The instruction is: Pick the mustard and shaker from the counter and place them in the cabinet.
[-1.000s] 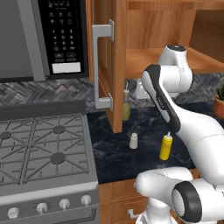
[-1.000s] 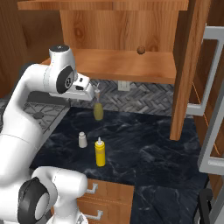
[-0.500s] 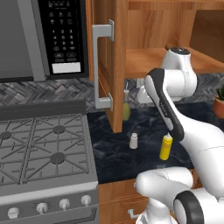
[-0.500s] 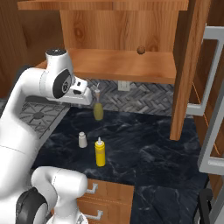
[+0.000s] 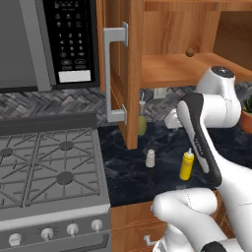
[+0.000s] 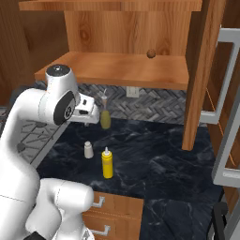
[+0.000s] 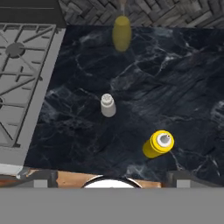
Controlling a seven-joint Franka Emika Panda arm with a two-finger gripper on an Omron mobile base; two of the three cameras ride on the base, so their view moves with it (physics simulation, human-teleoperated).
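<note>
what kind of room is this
A kitchen, a rendered one: a gas stove sits beside a dark marbled counter, with a microwave and an open wooden wall cabinet above.

From the hand view I saw only the stubby tops of the fingers (image 7: 177,176), so their spread was unclear. The olive bottle's (image 7: 121,33) neck ran off the top edge, and the shaker's (image 7: 107,105) cap holes were too small to see.
</note>
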